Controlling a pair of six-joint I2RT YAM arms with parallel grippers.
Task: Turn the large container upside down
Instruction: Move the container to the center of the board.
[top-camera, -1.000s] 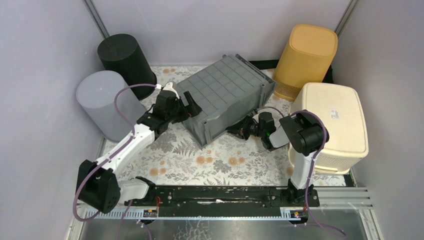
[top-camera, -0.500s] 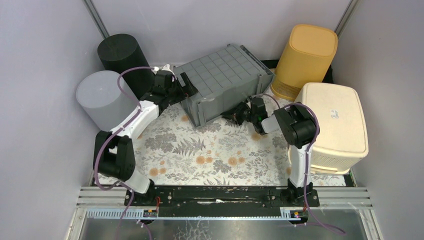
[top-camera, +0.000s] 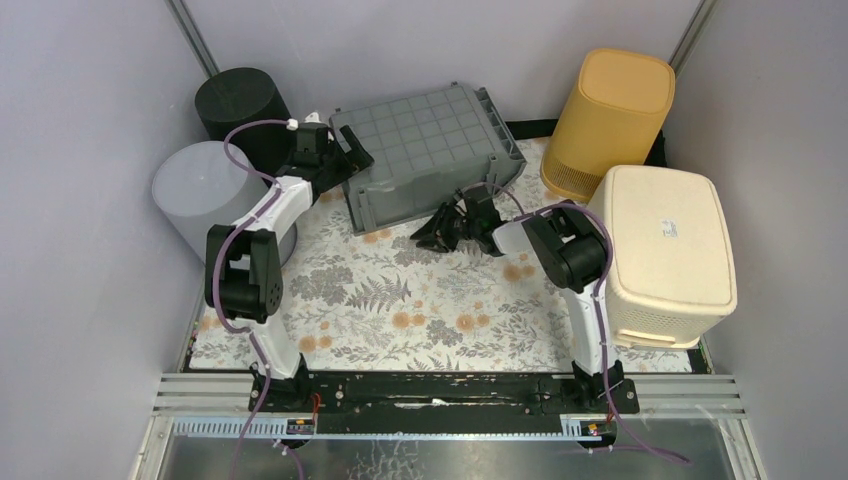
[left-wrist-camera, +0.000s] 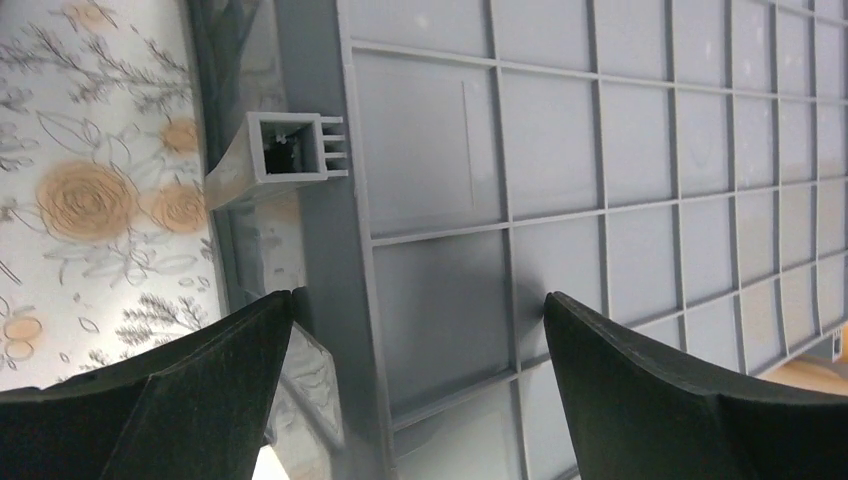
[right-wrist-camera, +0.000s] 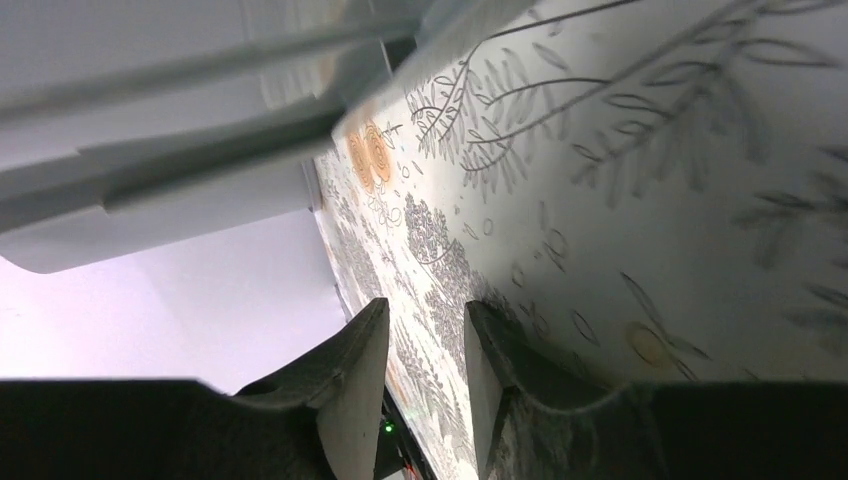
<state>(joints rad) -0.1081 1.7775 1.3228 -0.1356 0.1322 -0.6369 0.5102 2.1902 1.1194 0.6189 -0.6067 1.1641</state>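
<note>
The grey crate (top-camera: 425, 150) has gone over. A second ago it was already bottom up, askew and nearer the middle of the bench (top-camera: 400, 310); now it lies at the far edge, left of centre, with its gridded underside facing up. Both arms have followed it back. The left claw (top-camera: 345, 155) has swung from the crate's near-left corner up toward the far-left corner of the bench, beside the black bin (top-camera: 240, 105). The right claw (top-camera: 440, 228) has slid leftward along the crate's near wall.

Left wrist view: the left claw (left-wrist-camera: 415, 370) is spread wide, one finger (left-wrist-camera: 150, 400) over the flowered cover and the other over the ribbed base (left-wrist-camera: 600, 200), gripping nothing. Right wrist view: the right claw (right-wrist-camera: 425, 390) shows only a narrow slit between its fingers (right-wrist-camera: 345, 390), nothing in it, hovering low over the cover.

Hard to read — whether the crate's rim sits flat or is still propped. In the right wrist view the crate (right-wrist-camera: 200, 100) is a pale blur overhead, cut off by the frame. From above, the left arm hides part of the grey bin (top-camera: 205, 195), and the right arm crosses the cream bin (top-camera: 665, 245). The yellow bin (top-camera: 610, 115) stands at the far-right corner.
</note>
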